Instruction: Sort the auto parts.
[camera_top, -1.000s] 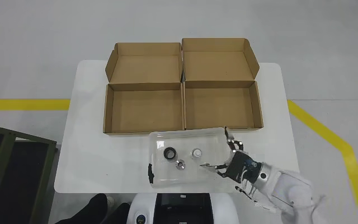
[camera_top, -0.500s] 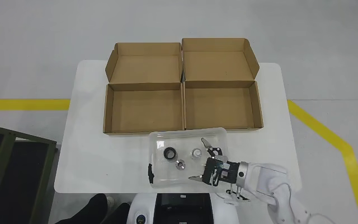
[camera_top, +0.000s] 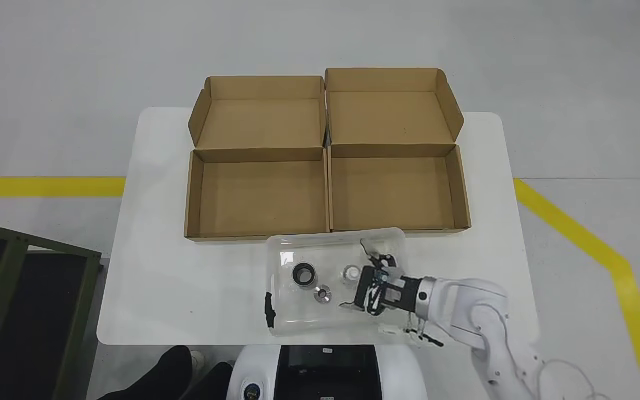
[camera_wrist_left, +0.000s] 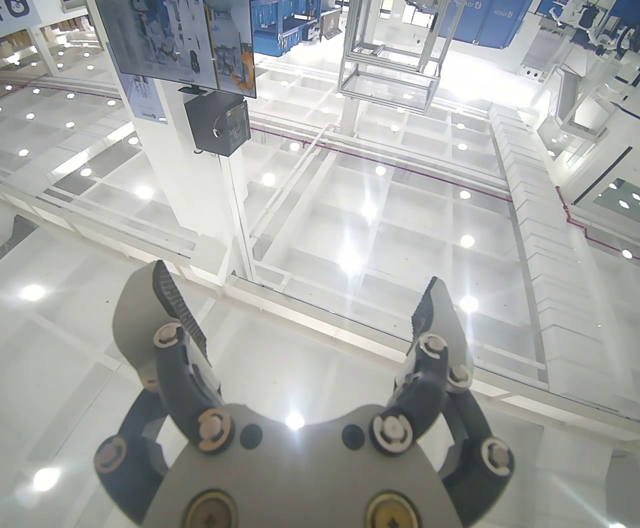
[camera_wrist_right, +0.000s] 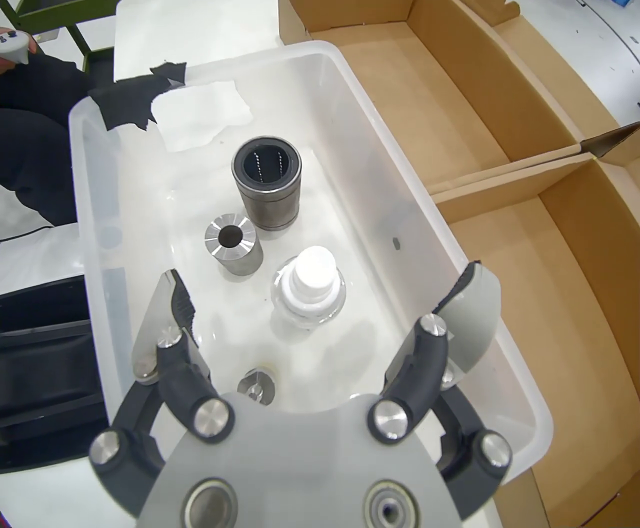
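White table (camera_top: 160, 260) holds bin (camera_wrist_right: 380, 165), its walls flanking right claw (camera_wrist_right: 322, 275), spread empty; left claw (camera_wrist_left: 295, 276) likewise released.

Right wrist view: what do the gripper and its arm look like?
The right gripper has two curved silver metal fingers with black ridged pads, black linkages with silver screws, on a rounded grey plate. Its arm is cased in glossy white. The left gripper looks the same.

White table (camera_top: 160, 260) on grey floor (camera_top: 90, 70), yellow floor stripes (camera_top: 60, 186), dark green rack (camera_top: 50, 245) alongside.
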